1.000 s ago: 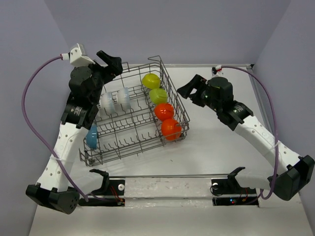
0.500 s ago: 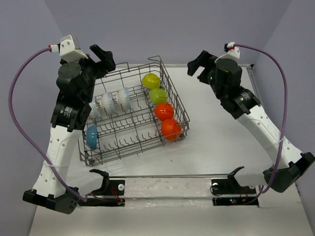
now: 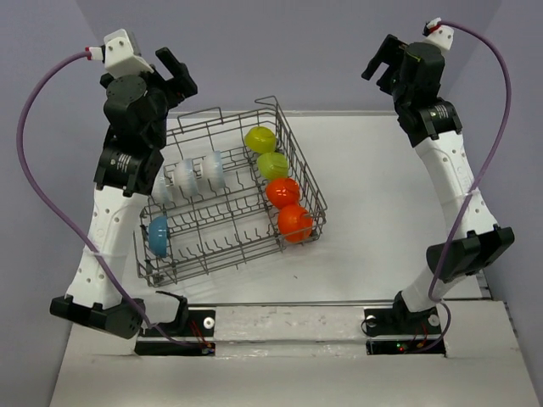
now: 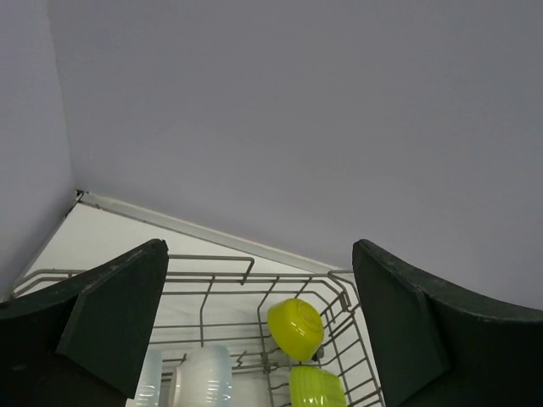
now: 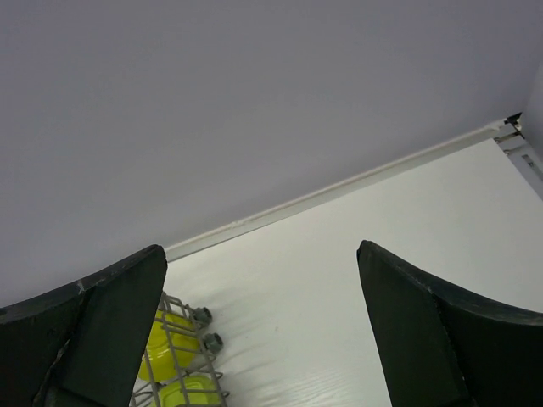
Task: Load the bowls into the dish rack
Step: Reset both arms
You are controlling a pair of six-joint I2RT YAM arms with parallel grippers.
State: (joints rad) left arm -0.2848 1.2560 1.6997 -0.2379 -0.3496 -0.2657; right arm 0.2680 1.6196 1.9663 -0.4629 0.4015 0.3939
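Holding two yellow-green bowls (image 3: pixel 260 139), two orange-red bowls (image 3: pixel 282 192): one dish rack (image 3: pixel 222 233).

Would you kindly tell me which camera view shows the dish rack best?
The top external view: the whole dish rack is visible there. The left wrist view catches only its far end, with yellow-green bowls inside; the right wrist view shows just one corner.

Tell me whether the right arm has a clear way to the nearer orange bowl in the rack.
Probably yes. The right gripper is open and empty, high above the table; the orange bowl sits in the right-hand row of the rack, open from above. The rack's wires and the other orange bowl right behind it crowd it.
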